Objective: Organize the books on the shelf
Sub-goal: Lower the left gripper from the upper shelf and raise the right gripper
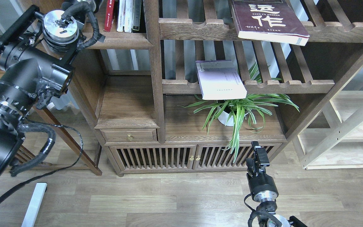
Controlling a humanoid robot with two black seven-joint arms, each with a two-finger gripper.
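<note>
On the upper left shelf (pixel 118 39), a solid dark-brown board with a rounded front edge: red book (pixel 109 15) standing upright, spine out, just beside a few pale and dark volumes (pixel 128 15). To the right, across the upright post, on the top slatted rack (pixel 197 28): maroon book (pixel 268 20) lying flat, white characters up, its near edge overhanging the notched rail. Below that, on the lower slatted rack (pixel 288 85): lavender book (pixel 221 80) lying flat, likewise overhanging the front rail, directly above a spider plant (pixel 241 110) in a white pot (pixel 227 118) on the cabinet top (pixel 187 126). Beneath: a small drawer (pixel 129 135) with brass knob, slatted cabinet doors (pixel 175 157), grey-brown plank floor (pixel 169 201). Pale light-wood shelving (pixel 351 132) at far right.

Left arm (pixel 27 78) rising along the frame's left side to the top edge near the red book; left claw (pixel 88 3) cut off by the frame, so cannot tell wide or narrow. Right claw (pixel 257 157) low, in front of the cabinet doors, well below the lavender book and well apart from all three books, fingers close together, holding nothing.
</note>
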